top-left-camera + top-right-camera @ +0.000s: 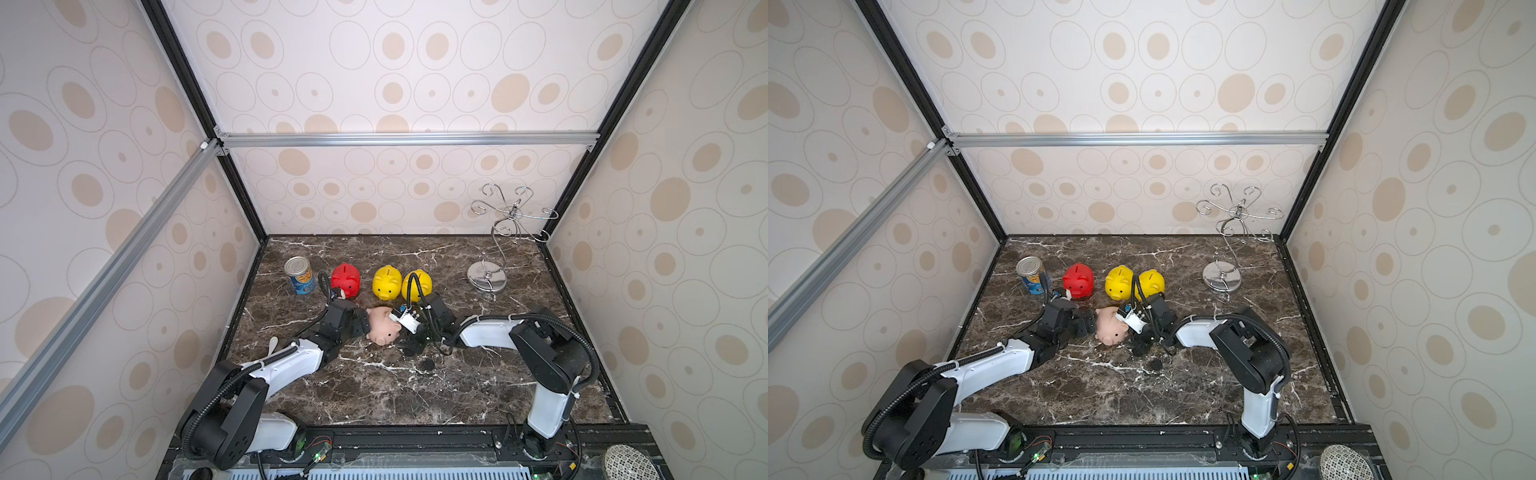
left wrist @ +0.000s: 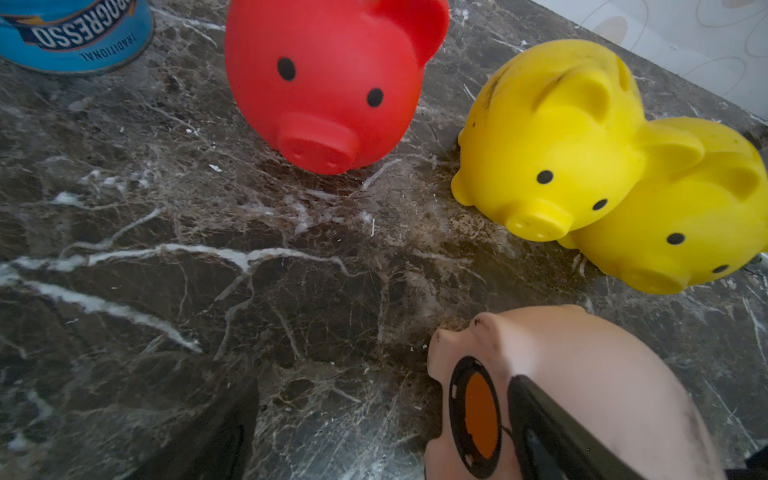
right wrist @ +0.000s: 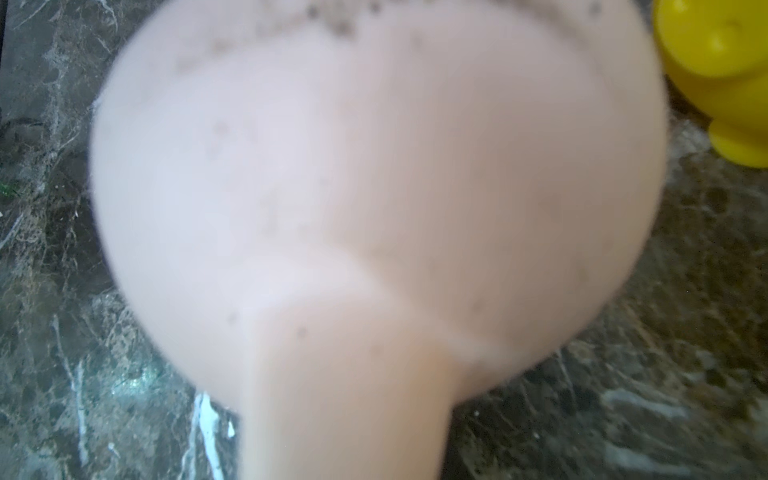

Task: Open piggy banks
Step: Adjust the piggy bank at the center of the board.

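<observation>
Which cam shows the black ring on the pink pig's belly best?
Left wrist: the ring is close and sharp, orange inside. Both top views show only the pink pig lying on its side, ring hidden. Right wrist is just blurred pink body.

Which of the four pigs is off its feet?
The pale pink pig: tipped sideways, underside ring exposed. The red pig and both yellow pigs stand upright behind it.
</observation>
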Tool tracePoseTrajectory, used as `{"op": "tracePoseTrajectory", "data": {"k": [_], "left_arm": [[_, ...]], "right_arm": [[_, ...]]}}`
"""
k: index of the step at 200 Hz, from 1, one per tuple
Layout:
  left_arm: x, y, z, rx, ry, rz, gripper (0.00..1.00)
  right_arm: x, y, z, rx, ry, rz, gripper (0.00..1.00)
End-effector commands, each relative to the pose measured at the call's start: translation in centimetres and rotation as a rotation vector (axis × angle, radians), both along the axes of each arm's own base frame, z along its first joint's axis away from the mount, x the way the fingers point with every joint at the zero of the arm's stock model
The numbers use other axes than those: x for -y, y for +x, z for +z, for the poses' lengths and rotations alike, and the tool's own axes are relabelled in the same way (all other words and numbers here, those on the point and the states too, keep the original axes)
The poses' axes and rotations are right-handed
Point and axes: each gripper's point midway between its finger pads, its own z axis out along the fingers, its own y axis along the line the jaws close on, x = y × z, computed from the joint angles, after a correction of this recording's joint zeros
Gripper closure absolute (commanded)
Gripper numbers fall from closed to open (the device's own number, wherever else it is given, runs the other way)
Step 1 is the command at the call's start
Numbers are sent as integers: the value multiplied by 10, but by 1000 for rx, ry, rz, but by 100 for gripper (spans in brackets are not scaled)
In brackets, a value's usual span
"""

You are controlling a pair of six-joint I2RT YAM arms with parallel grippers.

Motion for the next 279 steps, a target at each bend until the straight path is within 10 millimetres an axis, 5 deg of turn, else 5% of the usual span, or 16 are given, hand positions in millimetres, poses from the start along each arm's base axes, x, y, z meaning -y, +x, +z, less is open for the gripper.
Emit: {"op": "tracePoseTrajectory", "data": {"k": [1,84,211,247,267,279], "left_arm": [[-6,-12,-21,-62,45,-21,8],[-26,-5,-8,-34,44,35,7],[-40,-2,-23,-50,48,89,7],[-35,-7,-38,-80,15,72,8],[-32,-11,-42,-91,-5,61,8],[-29,-13,-43,-97,-23,47,8]], "right_arm": [[-10,-4,28,64,29,53,80],[-6,-11,51,153,-69,88,82],[-25,-24,82,225,-130,138,80],[-27,-28,73,205,-156,121,70],[-21,-22,79,224,-170,40,48],[-18,-19,84,229,-164,-20,45]]}}
